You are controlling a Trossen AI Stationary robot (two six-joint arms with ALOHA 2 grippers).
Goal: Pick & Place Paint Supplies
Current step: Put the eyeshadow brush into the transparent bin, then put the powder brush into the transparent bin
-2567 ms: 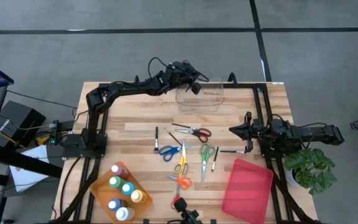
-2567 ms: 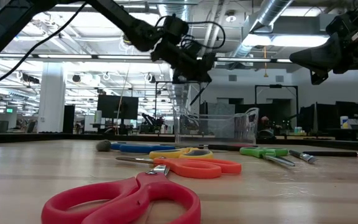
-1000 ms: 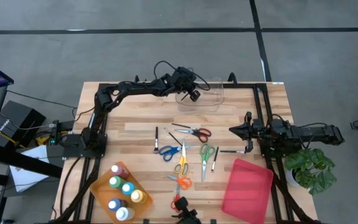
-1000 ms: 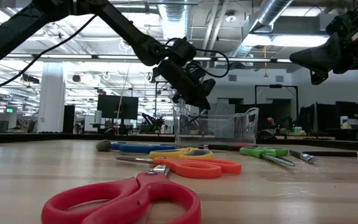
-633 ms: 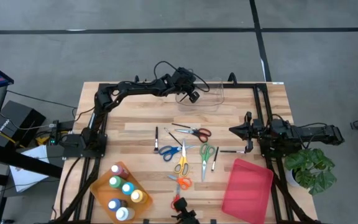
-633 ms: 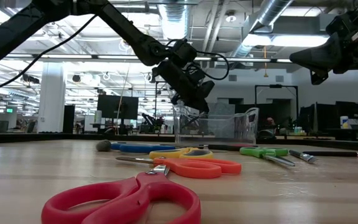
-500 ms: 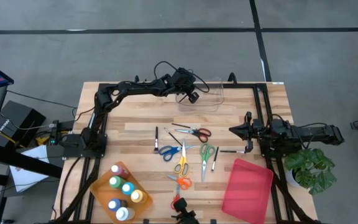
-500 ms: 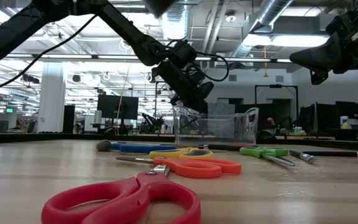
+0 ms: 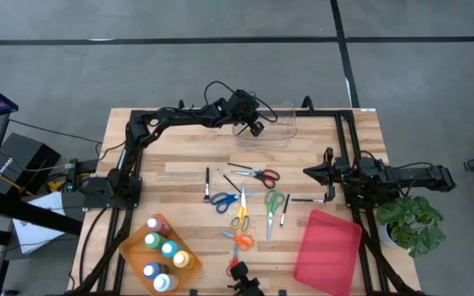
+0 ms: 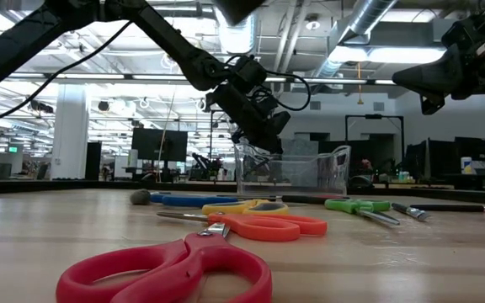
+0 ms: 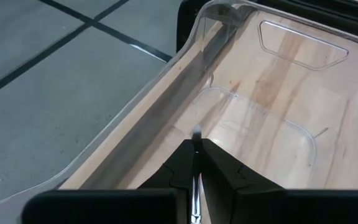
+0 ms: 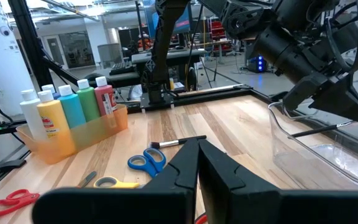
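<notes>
A clear plastic container point(image 9: 267, 125) stands at the table's far edge. My left gripper point(image 9: 256, 127) hangs over its left part, slanting down, shut on a thin brush point(image 12: 316, 130). Several scissors lie in the table's middle: red point(image 9: 262, 175), blue point(image 9: 223, 199), yellow point(image 9: 240, 215), green point(image 9: 271, 201) and orange point(image 9: 242, 239). More thin brushes point(image 9: 207, 184) point(image 9: 285, 210) lie flat among them. Paint bottles point(image 9: 161, 251) stand in an orange holder near the front left. My right gripper point(image 9: 307, 172) waits shut and level at the right. My left gripper pinches the thin brush between its two fingers, and the brush lies across them. The brush's bristle end point(image 11: 196, 132) sticks out past the fingertips. The fingers slant down from the table's left. The brush is lifted clear, its end over the inside of the container point(image 11: 272, 93).
A red tray point(image 9: 328, 247) lies flat at the front right. A third brush point(image 9: 305, 199) lies just in front of my right gripper. Bare wood lies between the container and the scissors. Black frame rails run along the table's left, far and right sides.
</notes>
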